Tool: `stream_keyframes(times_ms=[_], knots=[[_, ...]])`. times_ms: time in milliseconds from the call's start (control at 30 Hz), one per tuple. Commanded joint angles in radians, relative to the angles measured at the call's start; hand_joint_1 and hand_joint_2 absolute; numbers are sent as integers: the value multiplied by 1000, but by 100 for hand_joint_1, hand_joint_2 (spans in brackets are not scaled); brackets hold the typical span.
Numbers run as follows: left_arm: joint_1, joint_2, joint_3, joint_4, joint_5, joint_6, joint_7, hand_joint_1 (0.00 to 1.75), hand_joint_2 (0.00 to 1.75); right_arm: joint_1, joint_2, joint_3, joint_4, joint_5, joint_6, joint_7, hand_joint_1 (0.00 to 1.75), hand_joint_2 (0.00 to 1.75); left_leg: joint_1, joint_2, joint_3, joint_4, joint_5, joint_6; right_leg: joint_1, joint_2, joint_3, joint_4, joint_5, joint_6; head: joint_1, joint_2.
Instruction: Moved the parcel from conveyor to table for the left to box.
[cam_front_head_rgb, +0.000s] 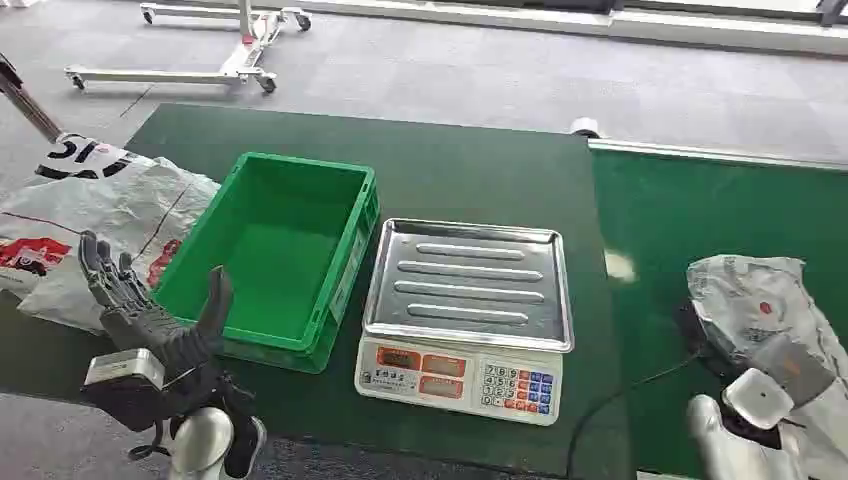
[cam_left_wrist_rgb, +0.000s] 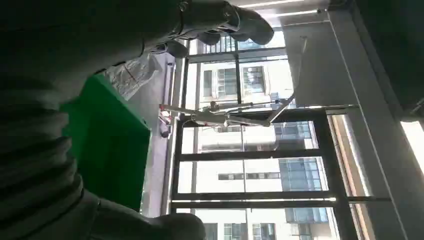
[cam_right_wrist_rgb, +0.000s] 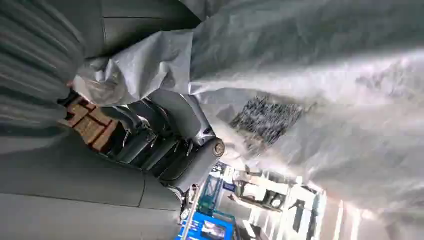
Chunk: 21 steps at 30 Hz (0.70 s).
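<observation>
R hand (cam_front_head_rgb: 775, 365) grips 1 grey parcel (cam_front_head_rgb: 750, 295) on the conveyor (cam_front_head_rgb: 700, 215), right of the scale (cam_front_head_rgb: 465, 315).
You see its long axis run near-to-far; L hand (cam_front_head_rgb: 150, 310) spread, holding nothing, beside 1 green box (cam_front_head_rgb: 275, 250).

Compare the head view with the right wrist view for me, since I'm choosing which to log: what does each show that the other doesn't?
Head view alone: the green crate, empty, the scale beside it on the green table, the raised left hand with fingers spread, and a white sack beyond it.
Right wrist view alone: a dark printed patch on the parcel's wrap.
Both: the grey parcel with the right hand on it.
</observation>
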Motion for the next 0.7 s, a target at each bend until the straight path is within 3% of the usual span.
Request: stream_keyframes(times_ms=[33, 233, 267, 367, 467, 567, 633, 667, 700], knots=[[-5, 16, 13, 23, 2, 2, 4, 0, 175, -16, -12, 80, -21, -3, 6, 23, 175, 175, 1, -2, 3, -2, 0, 0, 0, 9, 2, -2, 1, -2, 0, 0], [-5, 16, 13, 23, 2, 2, 4, 0, 175, -16, -12, 80, -21, -3, 6, 23, 175, 175, 1, -3, 3, -2, 0, 0, 0, 8, 2, -2, 0, -2, 0, 0], [-7, 14, 14, 27, 4, 3, 4, 0, 175, -7, -12, 82, -43, -3, -50, 8, 175, 175, 1, -4, 4, -3, 0, 0, 0, 11, 3, -4, 1, -2, 0, 0], [-12, 11, 9, 31, 1, 1, 4, 0, 175, -64, -48, 226, -196, -3, -156, 26, 175, 175, 0, -1, 1, -1, 0, 0, 0, 8, 0, 0, 1, -1, 0, 0], [-22, 10, -5, 51, -5, 19, 4, 0, 175, -113, -2, 317, -345, -3, -146, 22, 175, 175, -2, 5, -2, 0, -1, 0, -2, 12, -5, 3, 1, -1, 0, 0], [-28, 11, -19, 61, -2, 37, 4, 0, 175, -161, 47, 403, -356, -3, -115, -20, 175, 175, -1, 7, 0, -1, -1, -1, -1, 16, -4, 1, 2, -2, 0, 0], [-35, 15, -27, 68, 0, 44, 4, 0, 175, -227, 27, 530, -303, -3, -109, 20, 175, 175, -1, 6, 2, -2, 0, -1, 0, 17, -2, 0, 2, -3, 0, 0], [-36, 15, -29, 67, 0, 51, 4, 0, 175, -238, 66, 558, -279, -3, -142, -29, 175, 175, 0, 6, 1, -1, 0, -1, 0, 14, -3, 1, 2, -2, 0, 0], [-31, 12, -24, 61, -2, 70, 4, 0, 175, -225, 133, 635, -292, -112, -205, -190, 175, 175, 0, 8, 3, -2, 0, -1, 0, 18, -2, 0, 3, -2, 0, 0]])
